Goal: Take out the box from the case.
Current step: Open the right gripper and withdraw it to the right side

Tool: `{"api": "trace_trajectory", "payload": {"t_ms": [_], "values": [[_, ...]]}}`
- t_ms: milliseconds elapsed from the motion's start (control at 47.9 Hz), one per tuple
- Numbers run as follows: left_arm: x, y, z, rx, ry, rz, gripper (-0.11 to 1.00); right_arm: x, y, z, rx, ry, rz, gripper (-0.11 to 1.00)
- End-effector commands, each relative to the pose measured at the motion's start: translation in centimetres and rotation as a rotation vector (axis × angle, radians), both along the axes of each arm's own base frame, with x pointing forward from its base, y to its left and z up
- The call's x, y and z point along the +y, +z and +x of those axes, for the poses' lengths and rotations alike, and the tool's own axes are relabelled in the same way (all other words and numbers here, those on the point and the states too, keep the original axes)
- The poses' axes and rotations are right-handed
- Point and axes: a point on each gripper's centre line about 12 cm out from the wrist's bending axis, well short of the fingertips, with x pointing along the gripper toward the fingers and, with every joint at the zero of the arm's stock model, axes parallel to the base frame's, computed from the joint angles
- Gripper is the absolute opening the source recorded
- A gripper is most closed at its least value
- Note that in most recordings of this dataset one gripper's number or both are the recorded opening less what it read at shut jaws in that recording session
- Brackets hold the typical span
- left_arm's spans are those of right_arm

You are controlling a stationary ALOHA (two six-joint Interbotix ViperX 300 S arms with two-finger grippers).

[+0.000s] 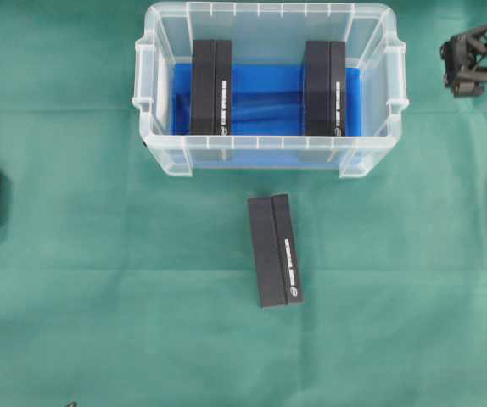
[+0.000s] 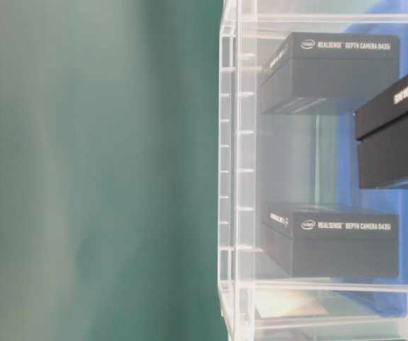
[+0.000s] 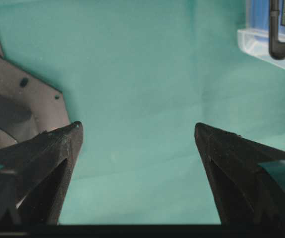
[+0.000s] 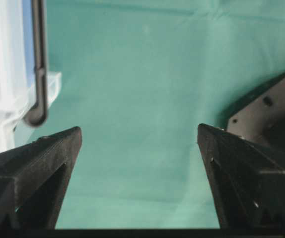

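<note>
One black box (image 1: 275,250) is lying out on the green cloth (image 1: 99,297), just in front of the case (image 1: 269,153) and apart from its near wall, so the way things lie says one removal is already done. Two more boxes are sitting inside the case on the blue lining (image 1: 267,100), the left box (image 1: 211,87) against one end and the right box (image 1: 325,88) against the other, both upright on their long edges with a bare stretch of blue between them.

The left gripper (image 3: 137,131) is hanging over bare cloth with its jaws spread wide and nothing between them, the corner of the case showing up at the top right of its view. The right gripper (image 4: 138,134) is hovering over the cloth too, jaws spread just as wide and carrying nothing, the case wall sitting off to its left. In the overhead view only a bit of the right arm (image 1: 481,55) is peeking in at the top right, well clear of the case.

I'm judging this a gap between picks. The next move is calling for the right arm to draw back and stay at the top right corner of the overhead view, clear of the case
</note>
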Motion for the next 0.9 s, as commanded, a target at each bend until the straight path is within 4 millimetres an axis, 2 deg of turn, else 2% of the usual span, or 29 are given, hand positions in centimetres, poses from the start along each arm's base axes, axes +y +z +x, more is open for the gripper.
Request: {"api": "trace_trajectory", "payload": {"t_ms": [0,877], "values": [[0.07,0.38,0.15,-0.012,0.0,0.007,0.94,-0.57,0.37,-0.18,-0.012,-0.009,-0.011,0.92],[0.26,0.23,0.52,0.0,0.0,0.001,0.94,-0.75,0.27,-0.32,-0.008,-0.012,-0.009,0.92]]}}
